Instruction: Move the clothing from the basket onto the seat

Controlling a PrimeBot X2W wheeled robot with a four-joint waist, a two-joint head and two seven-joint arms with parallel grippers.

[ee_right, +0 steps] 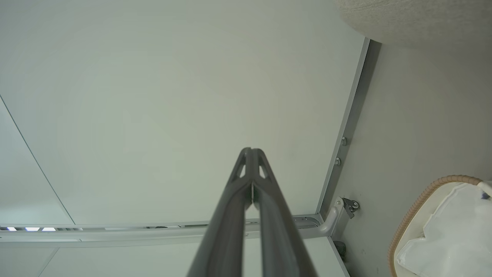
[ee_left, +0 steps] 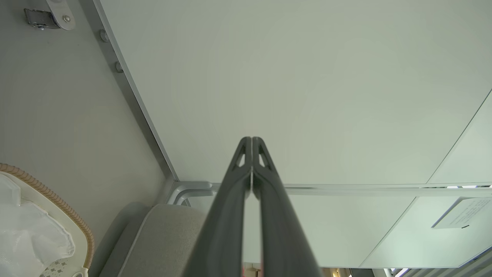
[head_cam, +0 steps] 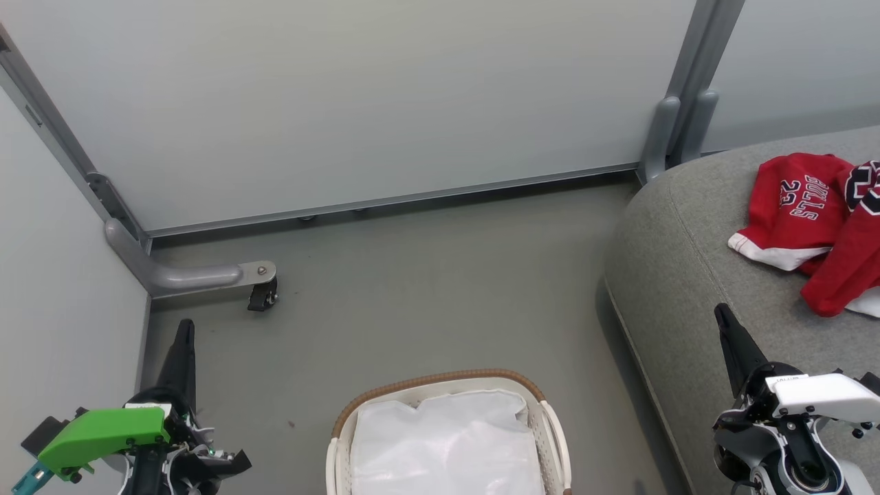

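The basket (head_cam: pixel 440 380) stood on the grey floor (head_cam: pixel 426 289) with its white liner (head_cam: pixel 447 440) inside. Right of the basket lay the seat (head_cam: pixel 687 261), and the clothing (head_cam: pixel 818 227) rested on it, well apart from the basket: a red top (head_cam: pixel 790 199) lettered "BULLS 23" and, touching its far side, a second red garment (head_cam: pixel 849 261). The left hand (head_cam: pixel 184 328) hung left of the basket, fingers pressed together, gripping nothing. The right hand (head_cam: pixel 722 315) hung right of the basket, over the seat's edge, likewise closed and empty.
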